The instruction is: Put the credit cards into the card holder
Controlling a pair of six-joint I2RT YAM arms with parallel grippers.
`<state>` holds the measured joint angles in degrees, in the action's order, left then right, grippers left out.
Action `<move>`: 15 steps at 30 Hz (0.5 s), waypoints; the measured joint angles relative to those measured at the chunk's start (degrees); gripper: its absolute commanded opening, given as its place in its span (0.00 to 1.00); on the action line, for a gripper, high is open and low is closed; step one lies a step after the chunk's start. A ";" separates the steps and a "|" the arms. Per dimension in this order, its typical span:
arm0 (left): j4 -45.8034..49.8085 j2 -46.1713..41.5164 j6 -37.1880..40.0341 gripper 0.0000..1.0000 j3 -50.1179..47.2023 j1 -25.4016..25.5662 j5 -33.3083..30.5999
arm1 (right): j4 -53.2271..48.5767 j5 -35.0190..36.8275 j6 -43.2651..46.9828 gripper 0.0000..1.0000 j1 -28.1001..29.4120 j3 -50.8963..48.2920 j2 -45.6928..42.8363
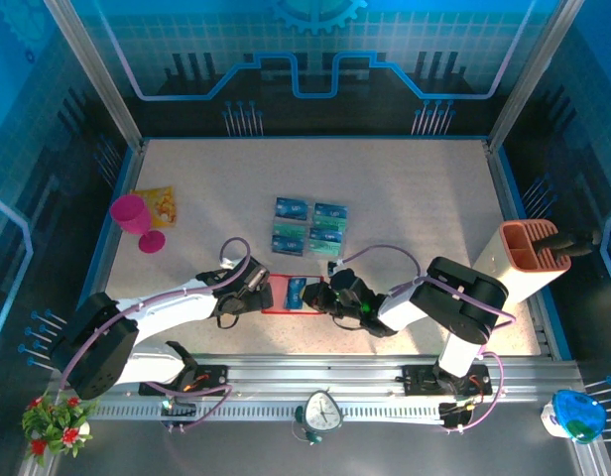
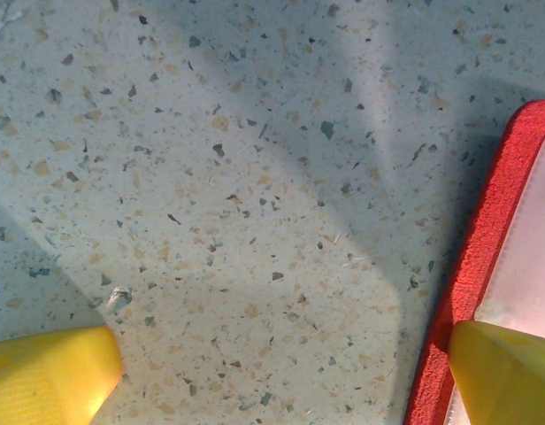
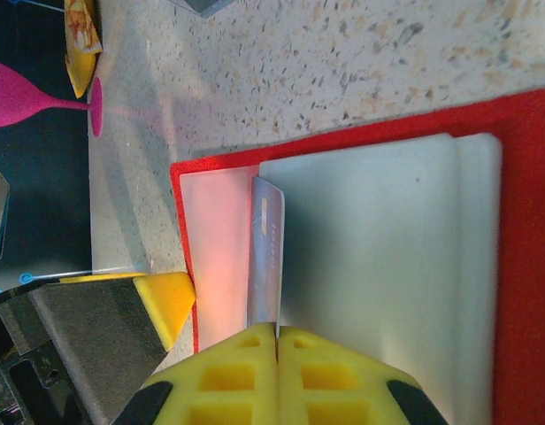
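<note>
Right gripper point(image 3: 277, 329) pinches thin card point(image 3: 265, 257) at fuzzy red holder point(image 3: 520, 177)

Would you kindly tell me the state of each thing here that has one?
card holder: open, lying flat
right tool: shut on one credit card
left tool: open, at the holder's edge
other credit cards: flat on the table
pink glass: upright

Top view: table point(image 1: 415, 188) bright, evenly lit from above; surrounding walls point(image 1: 48, 119) glow blue. Left wrist view: soft, broad shadows cross the speckled table. Right wrist view: right gripper point(image 3: 277, 341) blurred up close.
</note>
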<state>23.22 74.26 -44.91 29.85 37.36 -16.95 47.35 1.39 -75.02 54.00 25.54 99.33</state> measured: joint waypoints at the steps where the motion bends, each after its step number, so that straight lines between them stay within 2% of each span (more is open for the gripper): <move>1: 0.00 0.00 0.00 0.99 0.00 0.00 0.00 | -0.33 -0.17 -0.02 0.00 0.00 0.22 0.00; 14: -0.02 0.22 0.00 0.99 0.00 0.00 -0.09 | -4.46 -3.58 0.24 0.00 0.07 5.57 2.71; 15: -0.02 0.22 0.00 0.99 0.00 0.00 -0.15 | -5.44 -4.00 0.50 0.08 0.07 6.38 2.89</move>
<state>23.20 74.48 -44.91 29.85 37.36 -17.10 41.91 -2.61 -74.52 54.06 31.92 102.21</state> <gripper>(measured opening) 0.992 0.063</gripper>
